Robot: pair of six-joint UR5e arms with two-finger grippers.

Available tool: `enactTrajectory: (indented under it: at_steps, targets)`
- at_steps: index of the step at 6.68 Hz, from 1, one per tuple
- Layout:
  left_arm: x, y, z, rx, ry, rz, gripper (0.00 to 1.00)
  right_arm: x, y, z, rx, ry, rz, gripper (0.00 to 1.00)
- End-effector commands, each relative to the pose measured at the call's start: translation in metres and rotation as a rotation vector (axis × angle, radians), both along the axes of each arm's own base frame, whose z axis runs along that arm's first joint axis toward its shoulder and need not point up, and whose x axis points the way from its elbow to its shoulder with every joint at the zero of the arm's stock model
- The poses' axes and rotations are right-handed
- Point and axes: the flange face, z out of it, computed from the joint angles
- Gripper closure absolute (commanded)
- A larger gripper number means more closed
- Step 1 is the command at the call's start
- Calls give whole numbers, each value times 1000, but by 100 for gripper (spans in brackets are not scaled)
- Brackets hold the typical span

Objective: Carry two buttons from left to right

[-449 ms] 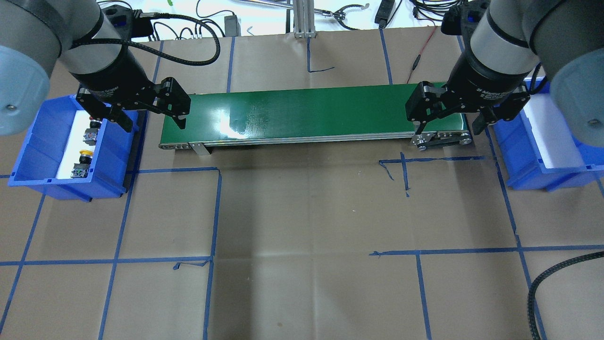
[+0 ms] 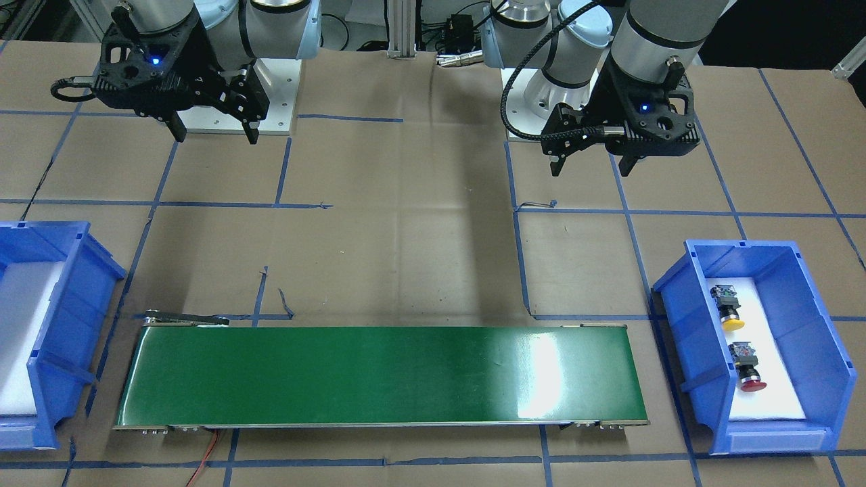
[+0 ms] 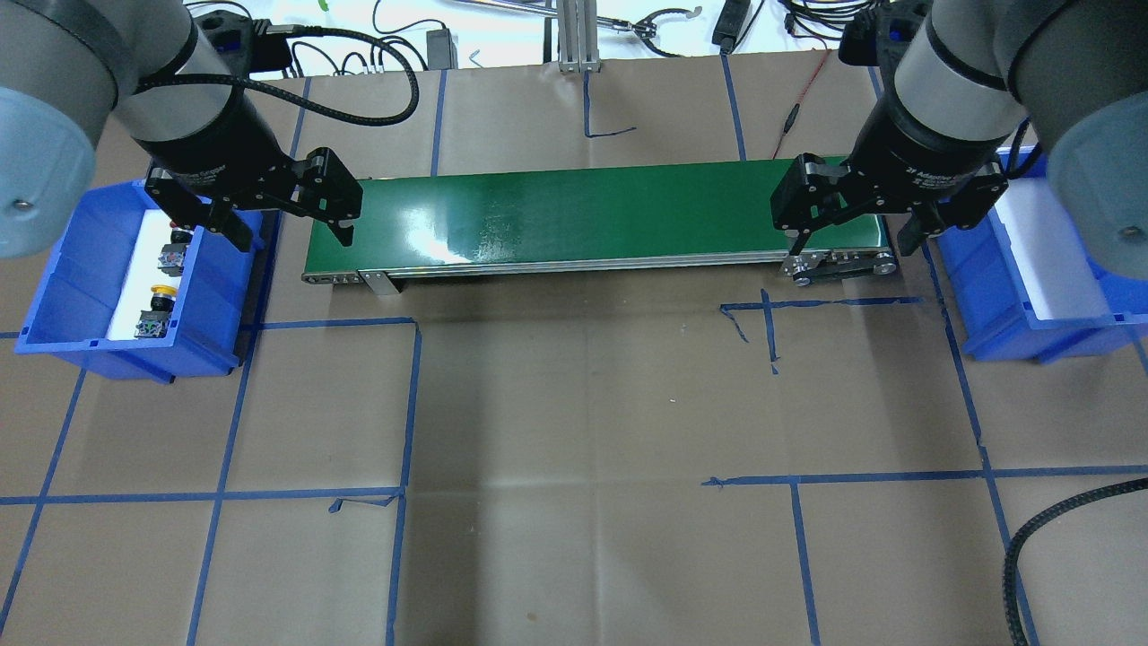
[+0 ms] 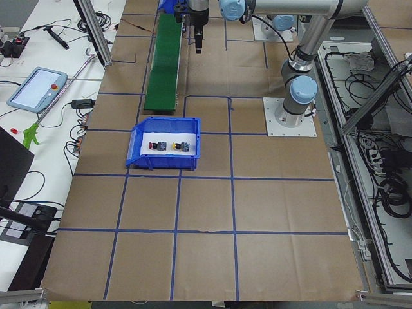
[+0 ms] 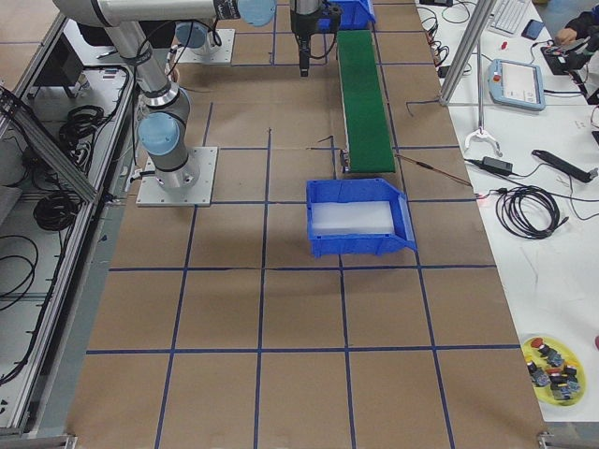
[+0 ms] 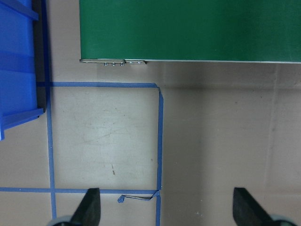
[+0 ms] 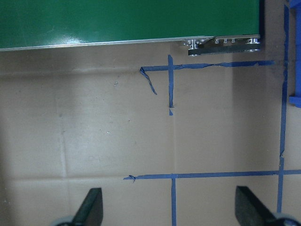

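Note:
Two buttons lie on white foam in the blue left bin (image 3: 63,278) (image 2: 690,338): a yellow-capped button (image 3: 160,292) (image 2: 729,312) (image 4: 175,145) and a red-capped button (image 2: 747,372) (image 4: 153,146). In the overhead view the red one is partly hidden behind a finger. My left gripper (image 3: 294,239) (image 2: 590,169) (image 6: 168,209) hangs open and empty, high above the bare table on the near side of the conveyor's left end. My right gripper (image 3: 849,248) (image 2: 215,136) (image 7: 169,209) is open and empty too, above the bare table on the near side of the conveyor's right end.
A green conveyor belt (image 3: 610,215) (image 2: 379,375) runs between the bins. The blue right bin (image 3: 987,287) (image 2: 61,318) holds only white foam. Blue tape lines cross the brown table. A black cable (image 3: 1031,538) curls at the near right corner.

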Motion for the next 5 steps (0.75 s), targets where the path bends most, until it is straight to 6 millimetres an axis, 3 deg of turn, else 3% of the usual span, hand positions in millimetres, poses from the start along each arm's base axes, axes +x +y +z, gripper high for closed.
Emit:
enactTrajectory:
  at_steps: [1,5]
  targets:
    - [0,0,-1,3,-1,-2,0,0,0,0,2,-2,0,0]
    - [6,-2,-2,3,-4,-12,0,0,0,-1,2,-5,0,0]
